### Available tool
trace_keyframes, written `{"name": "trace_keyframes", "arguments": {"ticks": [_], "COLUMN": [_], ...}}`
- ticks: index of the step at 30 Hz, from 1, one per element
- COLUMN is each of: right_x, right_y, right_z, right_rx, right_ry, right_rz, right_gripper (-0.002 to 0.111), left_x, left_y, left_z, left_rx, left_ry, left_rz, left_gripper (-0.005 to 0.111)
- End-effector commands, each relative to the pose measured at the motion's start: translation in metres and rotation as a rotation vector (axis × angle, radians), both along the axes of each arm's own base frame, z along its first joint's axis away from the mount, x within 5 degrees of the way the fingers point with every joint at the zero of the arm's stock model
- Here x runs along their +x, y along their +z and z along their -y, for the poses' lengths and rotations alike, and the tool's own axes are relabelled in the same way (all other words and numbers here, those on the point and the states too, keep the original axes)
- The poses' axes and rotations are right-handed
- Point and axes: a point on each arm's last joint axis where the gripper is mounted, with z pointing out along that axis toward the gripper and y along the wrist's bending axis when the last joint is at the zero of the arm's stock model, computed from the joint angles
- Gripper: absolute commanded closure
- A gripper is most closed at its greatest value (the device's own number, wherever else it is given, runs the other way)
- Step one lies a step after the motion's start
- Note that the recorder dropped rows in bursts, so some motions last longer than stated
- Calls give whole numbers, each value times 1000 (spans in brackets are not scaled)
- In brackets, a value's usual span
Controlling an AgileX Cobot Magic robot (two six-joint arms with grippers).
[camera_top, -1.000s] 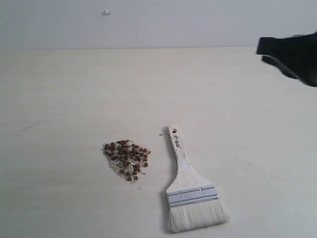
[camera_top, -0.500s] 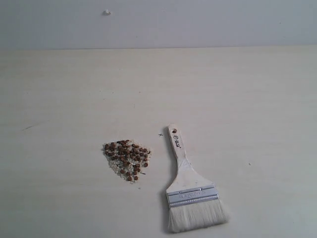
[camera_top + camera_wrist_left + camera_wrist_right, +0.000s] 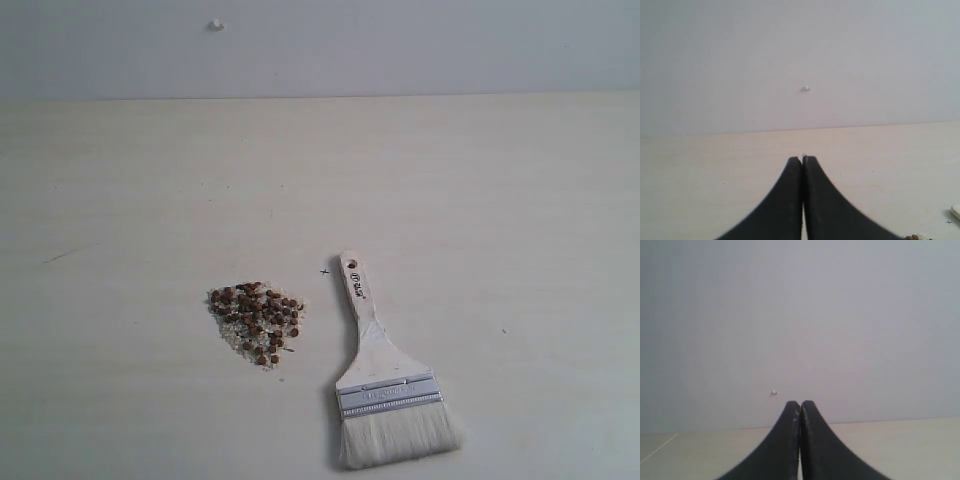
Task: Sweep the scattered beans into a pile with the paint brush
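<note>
Open table [image 3: 500,200] around paint brush [image 3: 377,360]

The left gripper [image 3: 803,159] is matte black, made of two smooth fingers that are broad at the base and curve inward to narrow, rounded tips, with a hairline pale seam between them. The right gripper [image 3: 800,403] looks the same: plain black, two tapering curved fingers meeting tip to tip, edges slightly blurred near the camera.

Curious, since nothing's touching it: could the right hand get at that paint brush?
Probably: the paint brush lies uncovered on the table, beans clear of it. The right hand is shut, though.
</note>
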Motion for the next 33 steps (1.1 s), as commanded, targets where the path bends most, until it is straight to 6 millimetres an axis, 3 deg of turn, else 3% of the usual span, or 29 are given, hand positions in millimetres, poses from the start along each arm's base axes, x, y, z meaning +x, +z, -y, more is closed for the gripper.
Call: {"name": "trace_keyframes", "arguments": {"ticks": [1, 12, 21, 26, 33], "right_x": [-1, -4, -31, -26, -20], "right_y": [-1, -11, -34, -55, -90], "right_z": [0, 4, 16, 14, 12], "right_rx": [-17, -50, -104, -244, -313], "right_ry": [-1, -40, -93, -93, -76], "right_rz": [4, 19, 124, 52, -53], "right_gripper": [108, 108, 108, 108, 108], "left_x": [0, 0, 0, 0, 0], "left_y": [-1, -1, -1, -1, -1], "left_z": [0, 0, 0, 0, 0], "left_rx": [-5, -5, -5, -5, -5], "left_ry": [-8, -8, -8, -8, -8], "left_rz": [-1, -1, -1, -1, -1], "left_gripper": [107, 107, 107, 107, 107]}}
